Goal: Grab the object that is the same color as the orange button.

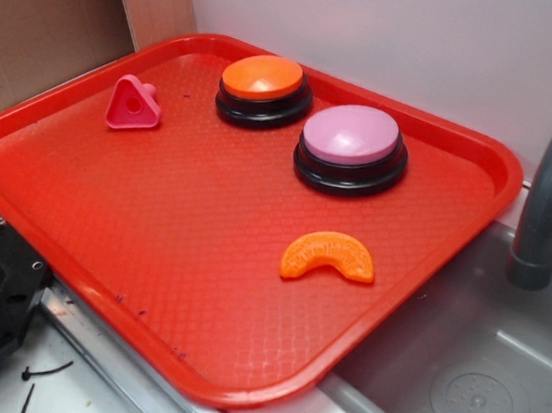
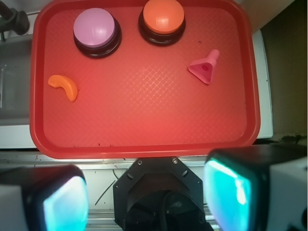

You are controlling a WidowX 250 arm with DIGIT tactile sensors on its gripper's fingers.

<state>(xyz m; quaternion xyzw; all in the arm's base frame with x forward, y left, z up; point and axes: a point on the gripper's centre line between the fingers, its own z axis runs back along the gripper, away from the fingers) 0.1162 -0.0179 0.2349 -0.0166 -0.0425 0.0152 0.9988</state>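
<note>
Tray (image 1: 74, 212): red, textured, lay on the table beside a grey sink (image 1: 495, 395) with a grey tap (image 1: 549, 200). It carried four items, all well apart from one another.

Orange button (image 1: 263, 77): domed, on a black base, stood at the tray's far edge. It served as the colour reference.

Pink button (image 1: 351, 135): about the same size, also on a black base, stood just beside the orange one. A distractor by colour.

Pink piece (image 1: 133, 104): triangular, lay alone near the tray's far left corner in the exterior view. Also a distractor.

Crescent (image 1: 329, 256): small, orange, ridged like a fruit slice, lay flat on the tray's sink side, in front of the pink button, touching nothing. Its colour matched the orange button, so it was judged the item to grab. Open tray on every side but the sink's left room for approach.

Claw (image 2: 144, 202): held back off the tray's near edge, above the table, pads (image 2: 65, 204) spread wide and holding nothing. In the wrist view the crescent (image 2: 64, 87) sat far left of centre, so the claw was not yet lined up; the task was judged barely begun.
</note>
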